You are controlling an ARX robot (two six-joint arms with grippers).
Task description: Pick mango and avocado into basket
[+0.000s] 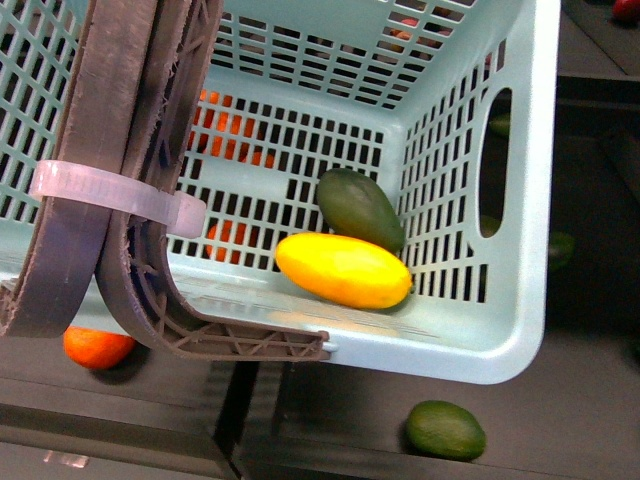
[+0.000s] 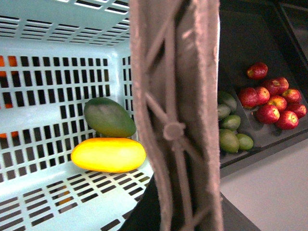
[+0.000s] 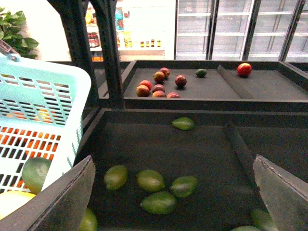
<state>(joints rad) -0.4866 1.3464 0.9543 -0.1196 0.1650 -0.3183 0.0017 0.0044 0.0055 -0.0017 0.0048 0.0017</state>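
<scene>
Basically done, judging by how things lie: mango (image 1: 343,269) and avocado (image 1: 360,207) both sit on the floor of the basket (image 1: 520,200), touching each other, tucked in the corner by the wall with the oval cut-out. Avocado lies just behind the mango, nearer the slotted wall

Left wrist view confirms it: same pair inside the basket, mango in front, avocado leaning against the slotted wall behind it. Basket handles (image 1: 120,170) folded together and zip-tied (image 1: 110,197), blocking a big part of both views

Right gripper (image 3: 175,192): fingers spread wide, nothing between them, hanging over the dark bin of green fruit (image 3: 159,185) just beside the basket. Released, clear of the basket

Left gripper: fingers not visible in any view, so can't tell its state. Its camera looks into the basket past the handle

Outside the basket: another green avocado-like fruit (image 1: 445,429) on the dark shelf just below the basket's near rim, an orange one (image 1: 97,347) under the handle side, red apples (image 2: 274,101) in a bin beyond the handle. None of these belong to the task as far as I can judge

Left to do: nothing on placement; arms only need to stay clear
</scene>
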